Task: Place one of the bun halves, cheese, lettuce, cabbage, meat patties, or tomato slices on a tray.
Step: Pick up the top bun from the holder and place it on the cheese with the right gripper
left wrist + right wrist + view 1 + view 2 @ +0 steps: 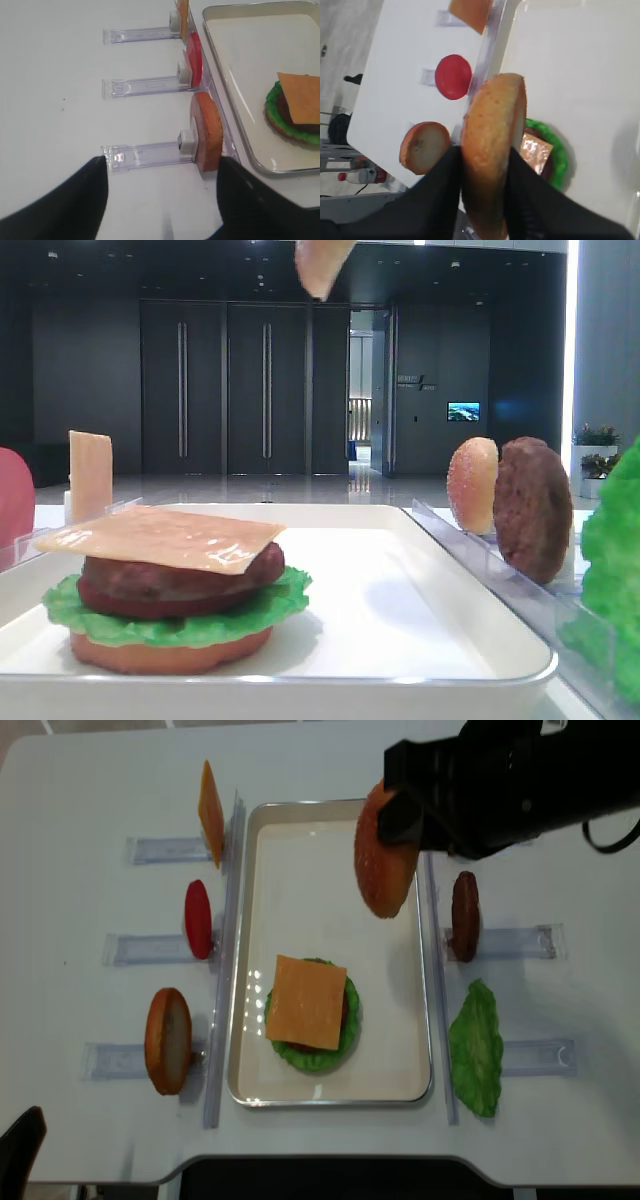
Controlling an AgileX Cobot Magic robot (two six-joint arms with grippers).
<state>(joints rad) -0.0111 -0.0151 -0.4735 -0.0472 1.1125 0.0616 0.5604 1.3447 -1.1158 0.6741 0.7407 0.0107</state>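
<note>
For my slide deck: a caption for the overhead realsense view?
Right claw carries a golden-brown domed bun top above the white rectangular tray holding a cheese-topped burger stack.

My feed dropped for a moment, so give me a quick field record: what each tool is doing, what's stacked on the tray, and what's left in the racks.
right tool: shut on the bun top, held on edge above the tray
left tool: open, well above the table, holding nothing
stack on tray: cheese slice over patty, lettuce, bun base
left racks: cheese, tomato slice, bun half
right racks: spare patty, lettuce leaf
</note>
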